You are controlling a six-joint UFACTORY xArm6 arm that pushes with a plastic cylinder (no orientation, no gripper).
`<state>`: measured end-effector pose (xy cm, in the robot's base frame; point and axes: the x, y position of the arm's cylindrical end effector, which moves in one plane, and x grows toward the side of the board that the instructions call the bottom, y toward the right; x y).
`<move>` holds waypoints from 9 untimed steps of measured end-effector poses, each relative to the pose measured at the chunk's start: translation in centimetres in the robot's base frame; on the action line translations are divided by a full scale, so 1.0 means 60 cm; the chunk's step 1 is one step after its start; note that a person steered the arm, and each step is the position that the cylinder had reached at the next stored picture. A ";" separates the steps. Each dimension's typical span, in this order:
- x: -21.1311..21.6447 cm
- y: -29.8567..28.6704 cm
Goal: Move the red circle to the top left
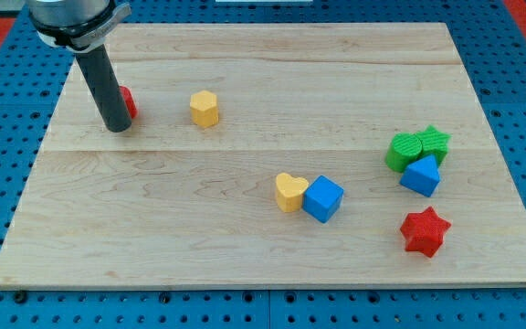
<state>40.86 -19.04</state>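
The red circle (129,103) sits near the board's left edge in the upper half of the view, mostly hidden behind my rod. My tip (117,127) rests on the board just in front of it, at its lower left side, touching or nearly touching it. A yellow hexagon block (205,108) lies a short way to the red circle's right.
A yellow heart (289,193) and a blue cube (323,198) sit together right of centre. At the right, a green block (403,153), a green star (434,142) and a blue block (421,175) cluster. A red star (425,231) lies below them. The wooden board (245,265) rests on a blue pegboard.
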 end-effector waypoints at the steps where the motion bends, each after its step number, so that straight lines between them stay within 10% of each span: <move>1: 0.003 -0.011; 9: -0.066 -0.063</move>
<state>36.89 -22.83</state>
